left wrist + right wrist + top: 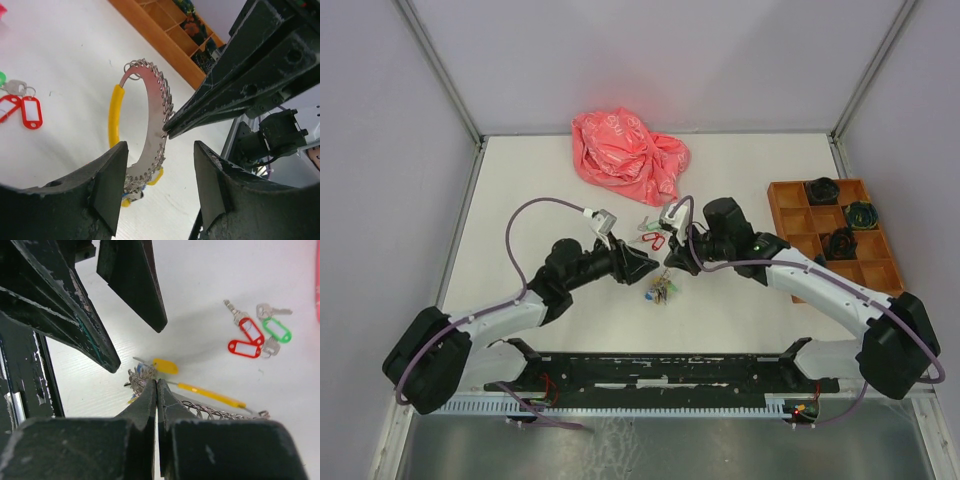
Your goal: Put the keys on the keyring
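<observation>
The keyring (152,117) is a wide silver ring with a yellow sleeve and many small rings along its edge. It stands upright off the table, its bunch of tagged keys (660,290) hanging at the bottom. My right gripper (156,383) is shut on the ring's edge. My left gripper (160,187) is open, its fingers on either side of the ring's lower part without touching it. The keys (252,332), with red and green tags, lie loose on the table beyond both grippers (653,238).
A crumpled pink plastic bag (625,155) lies at the back of the table. An orange compartment tray (790,184) holding black objects stands on the right, close behind my right arm.
</observation>
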Motion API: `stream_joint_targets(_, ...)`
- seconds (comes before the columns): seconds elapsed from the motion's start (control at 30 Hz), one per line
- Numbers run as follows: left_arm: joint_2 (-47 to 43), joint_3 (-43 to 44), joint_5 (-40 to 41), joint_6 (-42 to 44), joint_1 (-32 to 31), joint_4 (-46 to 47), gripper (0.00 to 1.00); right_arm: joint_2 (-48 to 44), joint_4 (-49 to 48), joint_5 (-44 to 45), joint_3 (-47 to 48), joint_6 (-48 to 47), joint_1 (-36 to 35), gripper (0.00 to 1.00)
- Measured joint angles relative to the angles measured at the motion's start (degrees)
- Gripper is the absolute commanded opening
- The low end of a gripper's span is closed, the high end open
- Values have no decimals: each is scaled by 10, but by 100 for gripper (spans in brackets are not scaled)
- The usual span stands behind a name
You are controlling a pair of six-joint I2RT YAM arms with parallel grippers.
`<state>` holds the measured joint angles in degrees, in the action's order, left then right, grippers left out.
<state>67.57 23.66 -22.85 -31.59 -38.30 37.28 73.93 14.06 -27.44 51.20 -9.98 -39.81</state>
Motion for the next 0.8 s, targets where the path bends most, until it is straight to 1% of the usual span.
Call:
stream_joint_targets(0.13,-31,-46,3,43,0,57,68,-34,-8,-11,-1,-37,0,1)
stream_joint_targets(0.23,-30,-88,3,86,0,122,68,-53,-22,-17,-5,-58,0,1)
stream_joint_targets(0.3,-15,-108,2,120,0,168,69,-56,-27,-25,-8,-72,0,1)
stream_joint_targets(0.37,24,-123,-4,160,0,225,69,-56,-28,-36,-14,-89,0,1)
stream_joint_targets(0.47,63,-123,-23,206,1,263,68,-56,-21,-50,-19,-114,0,1)
stream_joint_targets(0.57,82,-115,-48,253,1,272,66,-56,-13,-66,-19,-135,0,2)
stream_joint_targets(0.8,81,-101,-110,334,1,283,61,-38,13,-103,-19,-177,0,1)
